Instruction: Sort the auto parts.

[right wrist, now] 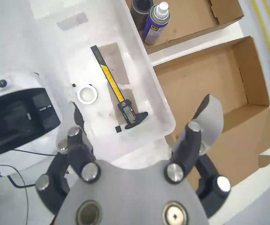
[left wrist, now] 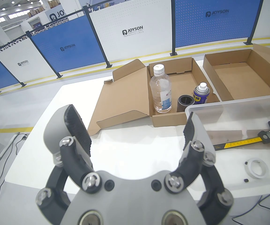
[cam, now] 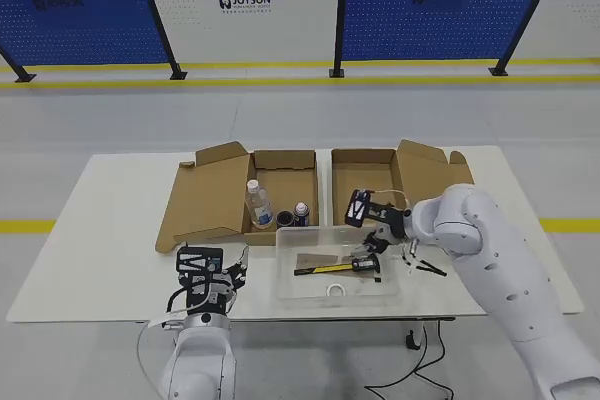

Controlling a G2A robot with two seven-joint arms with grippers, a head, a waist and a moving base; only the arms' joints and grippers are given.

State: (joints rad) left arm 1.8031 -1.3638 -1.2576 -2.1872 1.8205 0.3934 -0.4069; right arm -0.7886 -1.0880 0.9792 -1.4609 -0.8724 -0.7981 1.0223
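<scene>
both grippers gape wide, empty: left gripper (left wrist: 132, 115) at the top view's lower left, right gripper (right wrist: 142, 105) over the right end of the clear bin (cam: 305, 245), mid-frame, where caliper (cam: 325, 267) and white ring (cam: 335, 290) lie.

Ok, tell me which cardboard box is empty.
The box nearest the right gripper: bare floor. The other box holds a bottle, black cylinder and spray can.

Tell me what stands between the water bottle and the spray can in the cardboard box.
A short black cylinder stands between the water bottle and the spray can, as the left wrist view shows.
</scene>
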